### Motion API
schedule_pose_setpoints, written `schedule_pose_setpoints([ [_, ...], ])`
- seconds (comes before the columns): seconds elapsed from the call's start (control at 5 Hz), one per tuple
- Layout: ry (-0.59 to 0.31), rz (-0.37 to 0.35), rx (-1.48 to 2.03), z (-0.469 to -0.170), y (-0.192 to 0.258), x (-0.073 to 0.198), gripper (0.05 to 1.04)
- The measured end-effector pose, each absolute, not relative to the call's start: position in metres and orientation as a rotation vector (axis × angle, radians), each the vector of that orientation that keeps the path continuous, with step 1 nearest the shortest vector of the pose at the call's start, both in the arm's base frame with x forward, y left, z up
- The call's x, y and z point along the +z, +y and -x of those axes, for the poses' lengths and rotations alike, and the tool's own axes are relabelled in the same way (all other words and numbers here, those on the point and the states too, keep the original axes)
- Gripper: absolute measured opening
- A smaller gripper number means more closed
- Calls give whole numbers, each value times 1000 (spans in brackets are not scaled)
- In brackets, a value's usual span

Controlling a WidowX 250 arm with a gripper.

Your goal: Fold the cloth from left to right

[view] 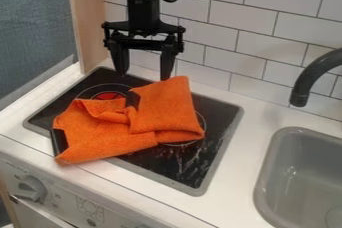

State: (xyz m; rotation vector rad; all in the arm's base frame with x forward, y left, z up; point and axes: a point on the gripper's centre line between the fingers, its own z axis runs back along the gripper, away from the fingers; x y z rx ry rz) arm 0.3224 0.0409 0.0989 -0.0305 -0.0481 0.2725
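Note:
An orange cloth (120,131) lies crumpled across the left and middle of the black stovetop, with its lower left corner at the stove's front edge. Its right part is doubled over in a raised flap whose top corner points to the back. Dark edging shows at the cloth's left side and beside the flap. Above the back of the cloth hangs the gripper (143,74), open, its two fingers apart and pointing down with nothing between them. The right finger is close to the flap's top corner in the view; whether they touch is unclear.
The black stovetop (190,164) has a grey rim. At the right are a grey sink (267,172) and a dark curved faucet (310,79). A tiled wall (267,37) stands behind, a wooden post (92,22) at the back left, and knobs (30,188) in front.

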Motion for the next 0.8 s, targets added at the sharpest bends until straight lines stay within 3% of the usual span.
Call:
schedule_pose_setpoints([
  [0.4,14,20,301,-309,46,80,1000],
  [0.8,-2,-15,419,-288,88,82,1000],
])
